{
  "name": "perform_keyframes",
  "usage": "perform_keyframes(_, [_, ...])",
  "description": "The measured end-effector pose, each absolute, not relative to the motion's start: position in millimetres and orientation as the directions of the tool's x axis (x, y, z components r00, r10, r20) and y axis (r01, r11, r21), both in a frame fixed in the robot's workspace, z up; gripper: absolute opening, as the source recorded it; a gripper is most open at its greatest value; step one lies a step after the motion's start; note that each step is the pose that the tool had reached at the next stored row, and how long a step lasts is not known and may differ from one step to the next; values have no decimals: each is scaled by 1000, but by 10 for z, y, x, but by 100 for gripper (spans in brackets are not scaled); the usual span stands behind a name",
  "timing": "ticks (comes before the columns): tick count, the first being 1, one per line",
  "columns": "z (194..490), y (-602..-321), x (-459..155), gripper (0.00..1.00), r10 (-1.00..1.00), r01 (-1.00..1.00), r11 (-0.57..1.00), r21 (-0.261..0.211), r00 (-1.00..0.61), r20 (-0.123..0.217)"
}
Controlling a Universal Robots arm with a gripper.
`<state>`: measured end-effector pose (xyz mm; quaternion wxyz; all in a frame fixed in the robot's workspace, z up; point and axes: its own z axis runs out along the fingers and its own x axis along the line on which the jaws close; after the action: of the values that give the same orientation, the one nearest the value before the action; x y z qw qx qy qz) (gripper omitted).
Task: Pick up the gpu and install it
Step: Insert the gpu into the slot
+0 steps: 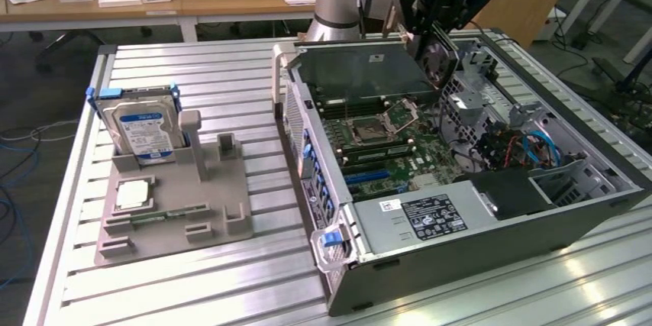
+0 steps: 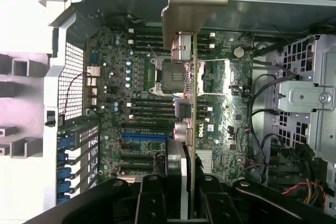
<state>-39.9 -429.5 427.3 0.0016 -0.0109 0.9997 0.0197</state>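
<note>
My gripper (image 1: 436,34) hangs over the far part of the open computer case (image 1: 337,188), shut on the gpu (image 1: 440,62). The gpu is a thin dark card that hangs on edge below the black fingers, a little above the motherboard (image 1: 382,143). In the wrist view the gpu (image 2: 192,103) runs as a slim strip away from my gripper (image 2: 184,187), with its silver end bracket (image 2: 191,3) at the far end. It hangs over the green motherboard (image 2: 142,77), above the CPU socket (image 2: 170,74) and the expansion slots (image 2: 144,136).
A grey fixture (image 1: 173,204) on the slatted metal table (image 1: 204,74) at the exterior view's left holds a silver hard drive (image 1: 143,131) and a small square chip (image 1: 133,195). Inside the case are a power supply (image 1: 428,215), cables (image 1: 530,146) and a drive cage (image 2: 304,98).
</note>
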Motion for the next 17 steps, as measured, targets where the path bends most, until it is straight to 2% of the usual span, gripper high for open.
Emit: perform_keyframes(17, [4274, -4295, -399, 28, -176, -176, 984, 39, -984, -4])
